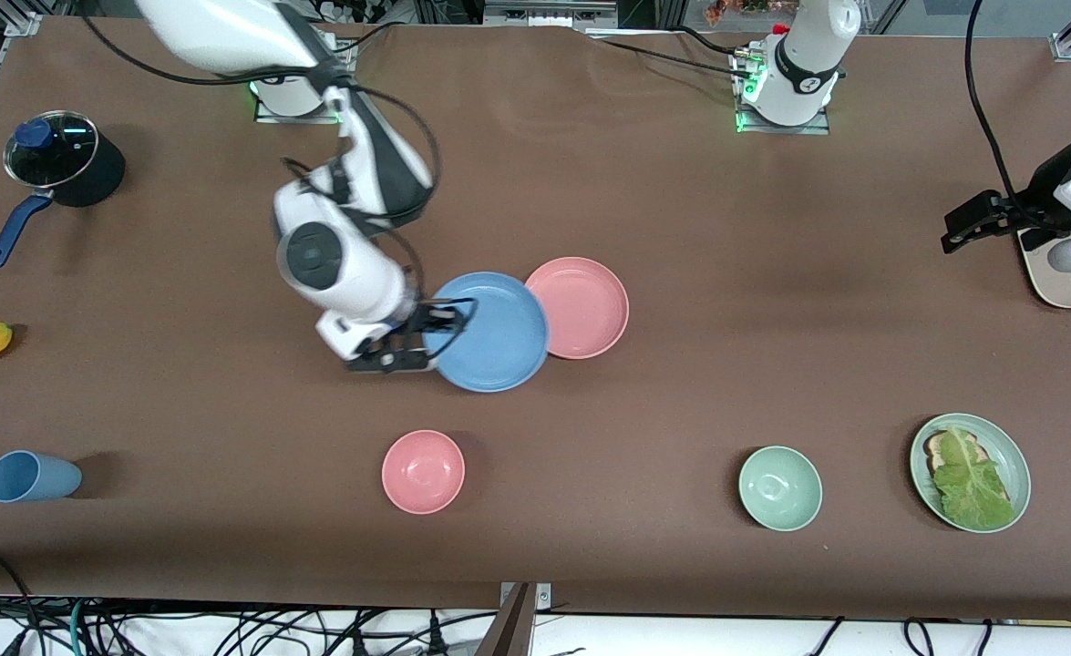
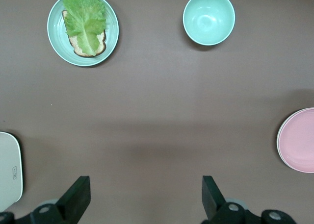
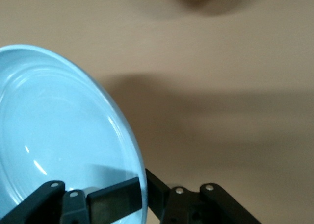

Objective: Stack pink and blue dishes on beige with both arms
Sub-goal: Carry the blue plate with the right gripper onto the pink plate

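Here the right arm reaches down from its base over the middle of the bench (image 1: 681, 210), elbow bent, its wrist turned so the right gripper (image 1: 439, 330) points nearly straight down, and its jaws are clamped on the rim of the blue plate (image 1: 491, 333). In the right wrist view one finger (image 3: 117, 197) lies across the inside of that rim, with the plate (image 3: 59, 136) tilted and lifted off the brown surface. The raised blue plate overlaps the edge of the pink plate (image 1: 582, 307), which lies flat on the bench toward the left arm's end. A small pink bowl (image 1: 423, 471) sits nearer the front camera than both plates. The left arm waits at its own end of the bench, its forearm held high, and the left gripper (image 2: 146, 197) hangs over bare bench with its jaws spread wide and holding nothing. A green bowl (image 2: 209, 18) and a green plate (image 2: 55, 40) with lettuce lie nearer the front camera there.
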